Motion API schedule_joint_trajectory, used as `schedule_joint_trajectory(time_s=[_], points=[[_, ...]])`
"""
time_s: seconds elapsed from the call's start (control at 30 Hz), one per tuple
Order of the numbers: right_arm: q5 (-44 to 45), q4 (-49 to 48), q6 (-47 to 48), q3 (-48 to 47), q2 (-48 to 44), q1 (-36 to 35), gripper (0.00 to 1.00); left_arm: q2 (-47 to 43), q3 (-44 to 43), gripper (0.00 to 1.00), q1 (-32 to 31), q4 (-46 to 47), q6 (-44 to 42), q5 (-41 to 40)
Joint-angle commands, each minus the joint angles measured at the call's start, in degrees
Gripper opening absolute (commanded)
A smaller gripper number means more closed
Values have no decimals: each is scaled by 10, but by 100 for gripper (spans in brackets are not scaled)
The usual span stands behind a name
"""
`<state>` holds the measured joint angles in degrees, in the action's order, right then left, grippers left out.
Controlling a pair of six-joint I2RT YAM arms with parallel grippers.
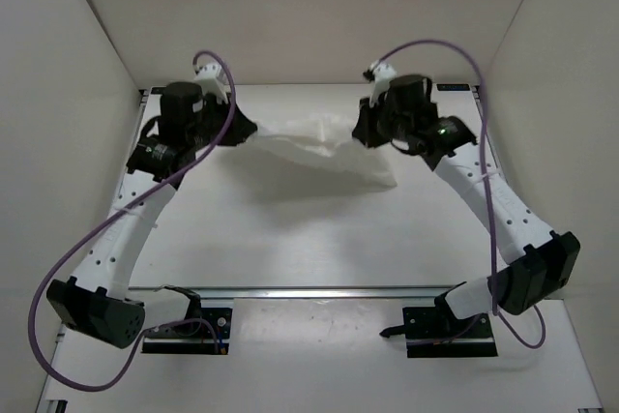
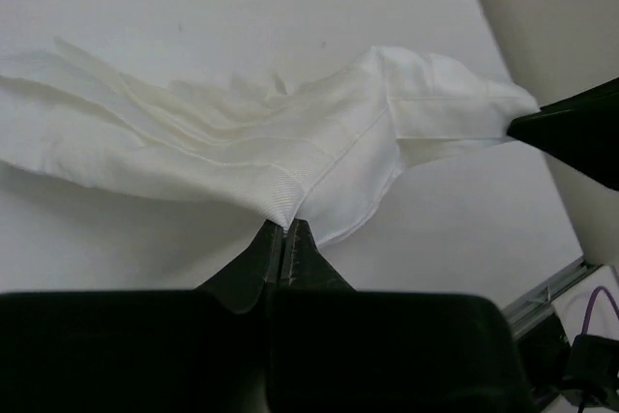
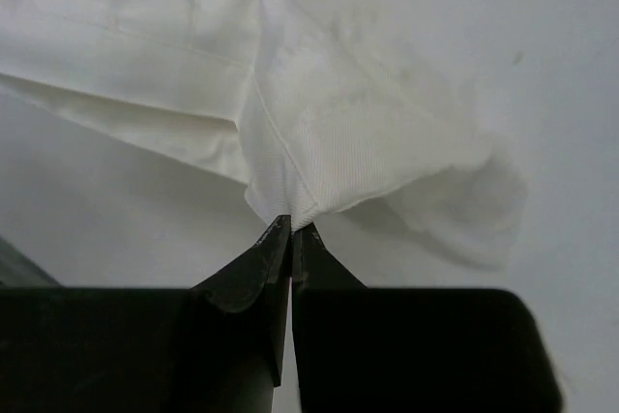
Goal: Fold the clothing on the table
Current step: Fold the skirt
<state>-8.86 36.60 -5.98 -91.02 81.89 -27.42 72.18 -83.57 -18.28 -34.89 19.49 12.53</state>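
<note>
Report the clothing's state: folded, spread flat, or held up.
Held up, not folded: the clothing hangs bunched between the left gripper and right gripper, each shut on an edge.

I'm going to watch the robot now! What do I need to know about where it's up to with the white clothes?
Left gripper: shut, pinching one edge of the clothing.
Right gripper: shut, pinching the opposite edge.
Clothing: bunched and creased, strung between the two grippers over the far part of the table.
Done: both ends are gripped. No neat fold shows yet.
Left: probably spread it flat on the table, then fold it.
</note>
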Motion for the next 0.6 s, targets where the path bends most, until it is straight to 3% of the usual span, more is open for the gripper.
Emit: schedule_joint_trajectory(time_s=[0.0,0.17,0.3,0.57], points=[[-26,-35,-49,132,-21,-20,0,-19,111,0,1,44,21,19],[9,-22,-46,117,-93,-58,0,-45,52,0,4,0,6,10],[-28,-21,-46,76,-152,-59,0,-82,-11,0,5,0,20,27],[-185,-27,-72,39,-263,67,0,-111,-158,0,26,-69,22,34]])
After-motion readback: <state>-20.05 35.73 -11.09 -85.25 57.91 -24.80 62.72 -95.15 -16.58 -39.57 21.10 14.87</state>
